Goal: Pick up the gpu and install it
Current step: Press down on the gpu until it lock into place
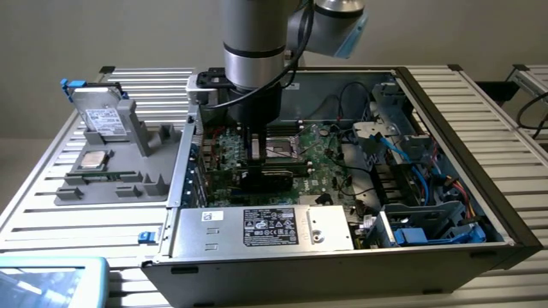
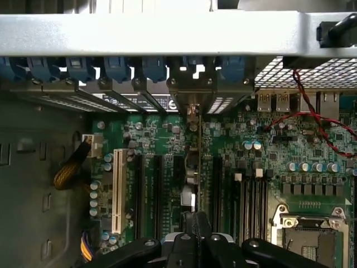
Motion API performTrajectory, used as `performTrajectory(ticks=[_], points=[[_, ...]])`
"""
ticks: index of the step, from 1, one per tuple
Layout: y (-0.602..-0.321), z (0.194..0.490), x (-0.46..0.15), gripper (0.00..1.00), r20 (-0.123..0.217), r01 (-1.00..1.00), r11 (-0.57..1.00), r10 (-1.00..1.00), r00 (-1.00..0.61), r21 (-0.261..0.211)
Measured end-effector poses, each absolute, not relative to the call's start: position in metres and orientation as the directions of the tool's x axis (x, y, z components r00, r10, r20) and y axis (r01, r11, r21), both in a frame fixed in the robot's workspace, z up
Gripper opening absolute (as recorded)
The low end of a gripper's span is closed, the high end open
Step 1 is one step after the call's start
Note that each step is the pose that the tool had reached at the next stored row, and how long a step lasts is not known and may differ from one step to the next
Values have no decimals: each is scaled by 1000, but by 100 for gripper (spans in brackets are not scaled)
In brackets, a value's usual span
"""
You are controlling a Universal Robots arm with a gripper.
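Nearest in the wrist view: black pincer [image 2: 195, 237], closed tight on the near edge of the gpu [image 2: 199, 167]. Seen edge-on there as a thin upright strip, standing among the long black slots of the green motherboard [image 2: 251, 145], silvery end bracket [image 2: 192, 92] far off against the case's rear wall beside blue slot clips [image 2: 117, 67]. White slot [image 2: 117, 190] well to one side, empty processor socket [image 2: 304, 231] to the other. Seen in the exterior view: arm [image 1: 256, 58] reaching straight down into the open computer case [image 1: 445, 250] on the slatted counter [image 1: 77, 221], pincer [image 1: 253, 151] low over the board. Grey parts tray [image 1: 111, 173] at the exterior view's left, holding a hard drive [image 1: 102, 119].
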State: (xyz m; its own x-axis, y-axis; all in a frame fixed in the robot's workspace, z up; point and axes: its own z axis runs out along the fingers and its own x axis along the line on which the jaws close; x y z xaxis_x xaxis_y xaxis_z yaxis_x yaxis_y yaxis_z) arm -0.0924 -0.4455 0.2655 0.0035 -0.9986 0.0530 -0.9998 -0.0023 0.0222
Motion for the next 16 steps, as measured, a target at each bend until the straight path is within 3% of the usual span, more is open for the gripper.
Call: performTrajectory(ticks=[9,16], points=[[-445,300,-95,12,52,-1000,-2,-999,3,23],[-445,300,-95,12,52,-999,-3,-999,4,33]])
